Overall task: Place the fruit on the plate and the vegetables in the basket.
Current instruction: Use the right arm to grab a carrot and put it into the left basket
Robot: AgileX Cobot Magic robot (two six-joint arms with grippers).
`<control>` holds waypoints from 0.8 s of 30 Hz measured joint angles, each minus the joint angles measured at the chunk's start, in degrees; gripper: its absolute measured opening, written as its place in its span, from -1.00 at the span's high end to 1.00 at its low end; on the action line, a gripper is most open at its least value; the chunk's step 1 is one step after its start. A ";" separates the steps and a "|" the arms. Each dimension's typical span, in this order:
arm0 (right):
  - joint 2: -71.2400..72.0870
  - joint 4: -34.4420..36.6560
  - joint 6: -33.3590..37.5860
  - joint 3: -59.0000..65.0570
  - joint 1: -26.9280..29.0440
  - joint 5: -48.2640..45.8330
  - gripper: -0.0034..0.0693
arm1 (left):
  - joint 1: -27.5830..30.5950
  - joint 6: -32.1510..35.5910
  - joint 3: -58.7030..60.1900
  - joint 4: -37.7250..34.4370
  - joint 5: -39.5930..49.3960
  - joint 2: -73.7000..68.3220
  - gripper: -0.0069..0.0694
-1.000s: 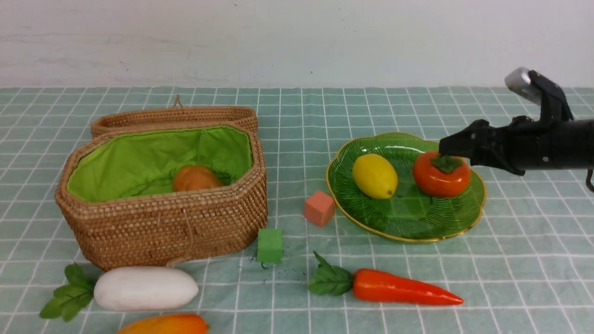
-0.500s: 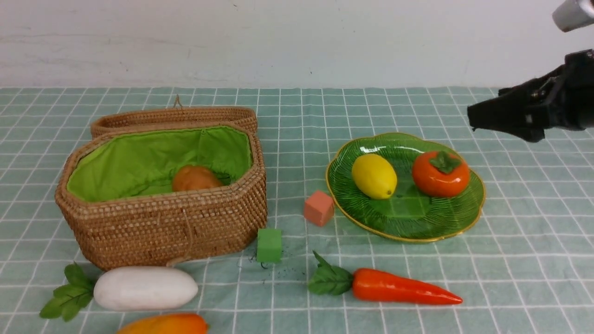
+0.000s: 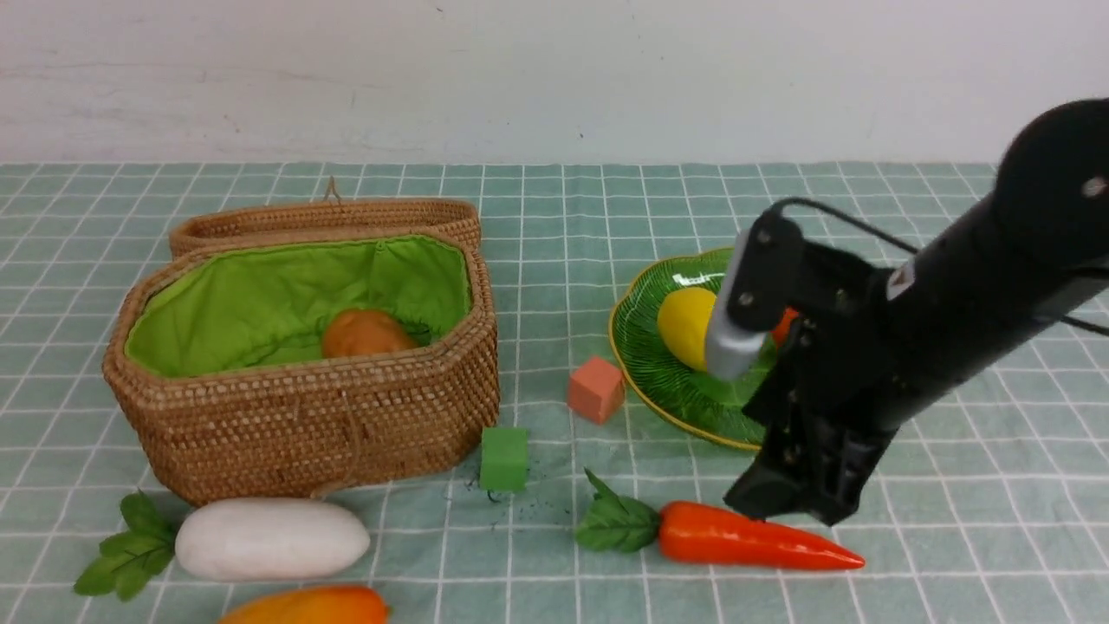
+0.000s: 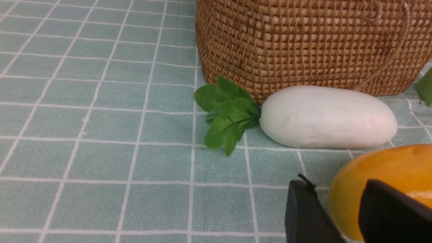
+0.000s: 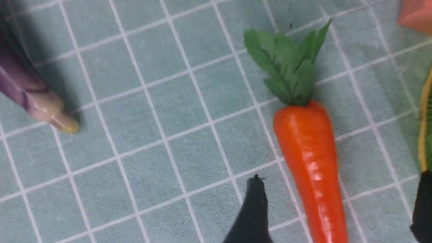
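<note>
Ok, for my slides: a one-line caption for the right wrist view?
Open right gripper poised over the toy carrot on the checked tablecloth, fingers either side of its body.

Pale teal cloth [image 3: 953, 520] with white grid lines. Tan woven basket [image 3: 303, 425], bright green lining. Ribbed green plate [image 3: 667, 381], gold rim, yellow lemon [image 3: 684, 325]. Orange-red carrot [image 3: 745, 542] and white radish [image 3: 270, 537], both green-leaved.

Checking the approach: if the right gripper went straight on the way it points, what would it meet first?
Probably the carrot: the right gripper points down at it, open jaws either side of its body. The gap above it is unclear.
</note>
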State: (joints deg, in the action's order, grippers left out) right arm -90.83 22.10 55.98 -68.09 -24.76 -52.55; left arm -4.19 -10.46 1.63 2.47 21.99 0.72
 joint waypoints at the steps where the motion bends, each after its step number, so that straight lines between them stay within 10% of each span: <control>1: -0.62 -0.35 -0.05 0.00 -0.20 0.09 -0.69 | 0.00 0.00 0.00 0.00 0.00 0.00 0.19; 13: -16.93 -2.49 -0.92 0.00 -0.96 4.32 -0.57 | 0.00 0.00 0.00 0.00 0.00 0.00 0.19; 20: -18.42 -2.55 -1.61 -0.68 -0.96 2.92 0.09 | 0.00 0.00 0.00 0.00 0.00 0.00 0.19; 24: -17.79 -2.43 -1.94 -1.64 -0.96 0.14 0.11 | 0.00 0.00 0.00 0.00 0.00 0.00 0.19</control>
State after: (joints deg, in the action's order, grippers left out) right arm -108.62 19.67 54.04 -69.73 -25.73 -52.41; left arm -4.19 -10.46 1.63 2.47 21.99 0.72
